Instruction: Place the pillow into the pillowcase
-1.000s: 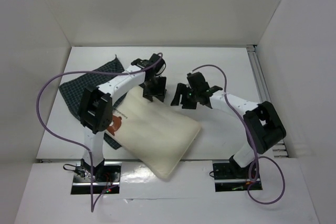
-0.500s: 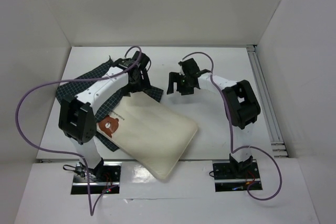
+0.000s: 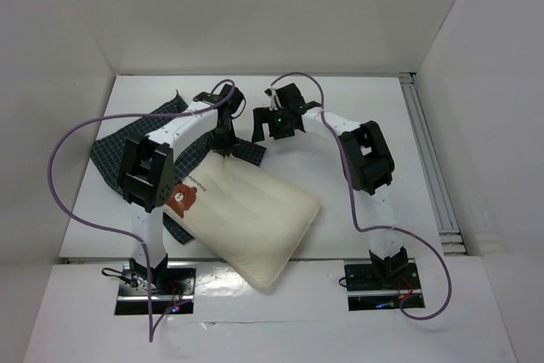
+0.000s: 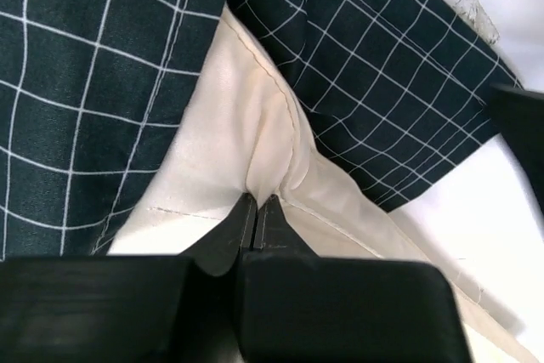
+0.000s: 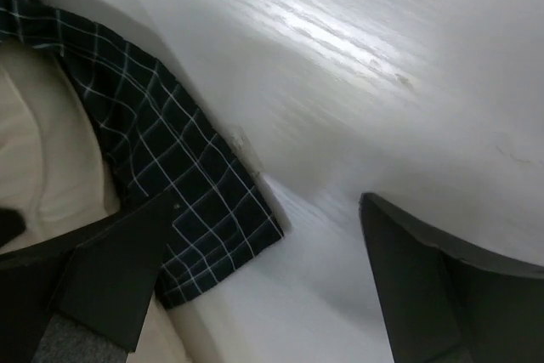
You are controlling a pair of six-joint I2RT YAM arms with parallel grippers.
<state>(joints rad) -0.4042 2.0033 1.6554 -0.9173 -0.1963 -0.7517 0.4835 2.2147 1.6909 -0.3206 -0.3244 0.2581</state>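
Pillow (image 4: pixel 217 138) edge pinched in left hand (image 4: pixel 257 204) | pillowcase (image 4: pixel 93 82) on both sides

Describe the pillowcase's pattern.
The pillowcase is dark navy with a thin white grid check; clearest in the left wrist view.

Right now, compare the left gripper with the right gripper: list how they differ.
The left gripper has its fingers shut, pinching the pillow at its seam; the right gripper has its fingers wide apart, holding nothing. The left gripper sits on the pillow between pillowcase folds; the right gripper hangs over a pillowcase corner and the table. Both are black.
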